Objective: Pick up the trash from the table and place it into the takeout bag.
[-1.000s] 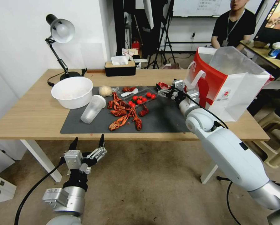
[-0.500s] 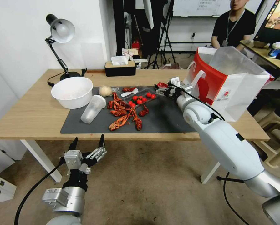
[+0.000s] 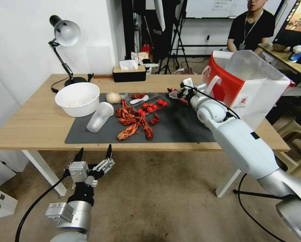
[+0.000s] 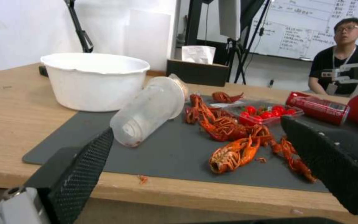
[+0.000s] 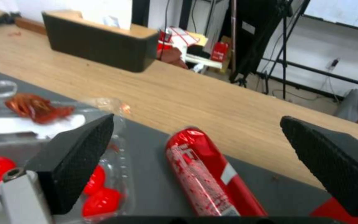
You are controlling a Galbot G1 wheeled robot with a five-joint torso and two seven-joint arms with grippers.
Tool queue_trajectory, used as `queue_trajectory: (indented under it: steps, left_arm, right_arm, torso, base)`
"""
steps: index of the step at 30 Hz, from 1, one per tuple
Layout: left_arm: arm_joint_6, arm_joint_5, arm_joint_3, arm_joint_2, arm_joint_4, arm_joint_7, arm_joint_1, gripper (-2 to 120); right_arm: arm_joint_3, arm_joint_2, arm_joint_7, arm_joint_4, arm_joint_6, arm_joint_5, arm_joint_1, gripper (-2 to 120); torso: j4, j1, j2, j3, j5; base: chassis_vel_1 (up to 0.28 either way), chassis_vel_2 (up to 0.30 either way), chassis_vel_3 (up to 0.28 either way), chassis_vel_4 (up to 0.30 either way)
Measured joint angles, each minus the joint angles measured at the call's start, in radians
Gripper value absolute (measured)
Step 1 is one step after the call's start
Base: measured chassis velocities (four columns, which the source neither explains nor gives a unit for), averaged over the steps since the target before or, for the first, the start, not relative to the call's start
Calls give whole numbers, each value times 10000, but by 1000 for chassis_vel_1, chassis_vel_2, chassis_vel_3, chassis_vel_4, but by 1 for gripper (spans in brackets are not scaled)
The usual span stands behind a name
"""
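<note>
A red drink can lies on the dark mat [image 3: 177, 127] beside the takeout bag [image 3: 251, 90], which stands open at the table's [image 3: 29, 124] right end. My right gripper [image 3: 176, 93] is open well above the mat, with the can below and ahead of its spread fingers [image 5: 79, 155]. Red crayfish shells [image 3: 133, 121] are scattered mid-mat. A clear plastic cup [image 3: 100, 117] lies on its side next to a white round bowl [image 3: 78, 98]. My left gripper [image 3: 93, 153] is held open in front of the table's front edge, higher than the table top, facing the cup [image 4: 150, 109] and shells [image 4: 228, 137].
A clear tray of small red fruits [image 3: 153, 104] sits left of the can, with a white spoon and a beige ball behind it. A desk lamp [image 3: 64, 33] and a dark tissue box [image 3: 129, 72] stand along the table's back. A person sits beyond the bag.
My right arm has reached farther across the mat toward the back, bringing its open gripper above the red can. The left arm has not moved.
</note>
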Motion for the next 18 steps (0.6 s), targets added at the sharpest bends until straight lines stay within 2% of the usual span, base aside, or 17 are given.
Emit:
queue_trajectory:
  steps: [9,18]
  left_arm:
    - [-7,-7,-19,5,-1,-39,0,100]
    - [-16,-12,-37,-2,3,-53,9,100]
  right_arm:
    - [-10,-3,-432,-465,-483,-239,178,100]
    - [-54,72,-929,-1038,-563,-546,493,100]
  torso:
    - [0,0,0,0,0]
    - [1,1,-1,0,0]
  base:
    - [0,0,0,0]
    - [0,0,0,0]
